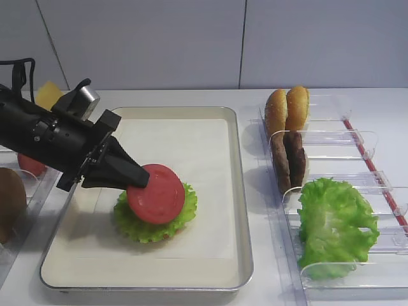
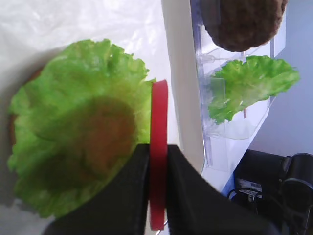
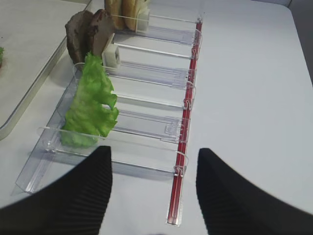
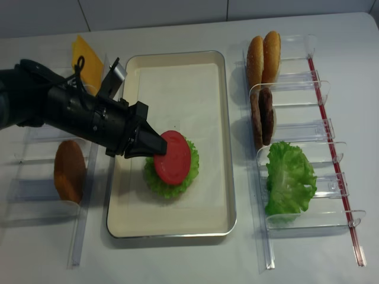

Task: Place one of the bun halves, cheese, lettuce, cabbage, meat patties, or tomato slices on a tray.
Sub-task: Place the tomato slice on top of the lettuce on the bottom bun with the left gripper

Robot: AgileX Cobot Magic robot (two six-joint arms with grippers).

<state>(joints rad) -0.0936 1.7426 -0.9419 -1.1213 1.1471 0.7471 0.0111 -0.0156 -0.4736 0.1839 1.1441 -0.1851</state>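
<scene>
My left gripper is shut on the edge of a red tomato slice, held tilted just over a lettuce leaf on the cream tray. In the left wrist view the tomato slice stands edge-on between the black fingers, with the lettuce leaf to its left and a brown edge showing beneath that. From the realsense view the slice covers most of the leaf. My right gripper is open over bare table, nothing between its fingers.
Clear bins to the right of the tray hold two bun halves, meat patties and a lettuce leaf. Left bins hold cheese, a brown disc and another tomato slice. A red strip edges the right bins.
</scene>
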